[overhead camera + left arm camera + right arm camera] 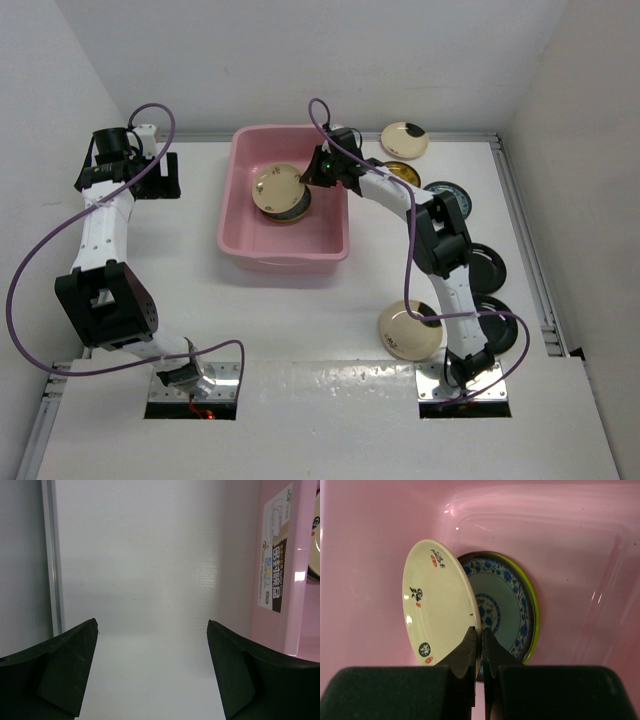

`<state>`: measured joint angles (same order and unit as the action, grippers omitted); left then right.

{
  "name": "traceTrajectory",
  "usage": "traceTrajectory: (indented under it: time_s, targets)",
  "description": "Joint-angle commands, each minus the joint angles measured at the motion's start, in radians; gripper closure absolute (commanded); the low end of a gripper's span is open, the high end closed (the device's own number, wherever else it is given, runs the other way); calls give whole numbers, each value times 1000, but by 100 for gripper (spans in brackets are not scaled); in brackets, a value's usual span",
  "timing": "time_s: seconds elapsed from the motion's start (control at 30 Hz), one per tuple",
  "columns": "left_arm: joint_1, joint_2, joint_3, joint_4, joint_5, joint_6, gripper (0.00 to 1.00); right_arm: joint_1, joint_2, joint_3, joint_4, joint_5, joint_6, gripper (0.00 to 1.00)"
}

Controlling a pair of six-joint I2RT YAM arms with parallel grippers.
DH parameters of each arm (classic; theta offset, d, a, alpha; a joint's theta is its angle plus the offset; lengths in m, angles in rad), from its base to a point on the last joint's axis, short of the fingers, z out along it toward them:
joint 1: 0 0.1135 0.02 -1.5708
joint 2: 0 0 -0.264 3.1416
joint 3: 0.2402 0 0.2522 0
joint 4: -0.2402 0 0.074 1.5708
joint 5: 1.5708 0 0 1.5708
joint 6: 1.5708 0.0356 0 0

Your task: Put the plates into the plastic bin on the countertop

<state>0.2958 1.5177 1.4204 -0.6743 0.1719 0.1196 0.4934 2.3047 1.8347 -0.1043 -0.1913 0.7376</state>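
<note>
The pink plastic bin (pixel 285 262) stands on the white countertop (pixel 300 320). My right gripper (pixel 318 172) reaches into it and is shut on the rim of a cream plate (pixel 278 186) with black marks, held tilted over a stack. In the right wrist view the gripper (pixel 481 632) pinches the cream plate (pixel 440 605) just above a blue patterned plate (pixel 502 605) that lies on a lime green one (pixel 533 610) on the bin floor (pixel 370 530). My left gripper (pixel 165 177) is open and empty left of the bin; its wrist view (pixel 151 625) shows the bin wall (pixel 295 605).
Plates lie right of the bin: a cream one (pixel 404 140) at the back, an amber one (pixel 402 174), a blue-teal one (pixel 448 196), two black ones (pixel 486 265) (pixel 497 320) and a cream one (pixel 410 330) near the right arm's base. A metal rail (pixel 52 555) edges the table at left.
</note>
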Motion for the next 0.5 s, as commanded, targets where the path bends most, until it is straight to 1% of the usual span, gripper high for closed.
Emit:
traceTrajectory:
  time_s: [0.0, 0.07, 0.1, 0.13, 0.23, 0.27, 0.37, 0.4, 0.43, 0.47]
  targets:
    - [-6, 24, 64, 10, -14, 14, 8, 2, -2, 93, 74, 4, 14, 100]
    - [-6, 35, 77, 10, -14, 14, 8, 4, 7, 95, 61, 36, 6, 86]
    - [-6, 35, 77, 10, -14, 24, 8, 2, 4, 89, 72, 36, -3, 76]
    - [-6, 35, 86, 10, -14, 25, 8, 7, 2, 74, 83, 35, -16, 59]
    - [-6, 44, 97, 10, -14, 34, 8, 19, -27, 64, 97, 1, -84, 32]
    - [-6, 44, 97, 10, -14, 34, 8, 20, -40, 90, 85, -13, -105, 30]
    - [-6, 44, 106, 10, -5, 43, 8, 37, -99, 123, -17, -11, -246, 23]
    - [-6, 44, 106, 10, 7, 43, 8, 40, -178, 126, -59, -2, -260, 21]
    - [-6, 44, 106, 10, 8, 43, 8, 27, -206, 117, -107, 21, -267, 20]
    - [-6, 44, 106, 10, 17, 43, 8, 16, -240, 88, -136, 39, -232, 20]
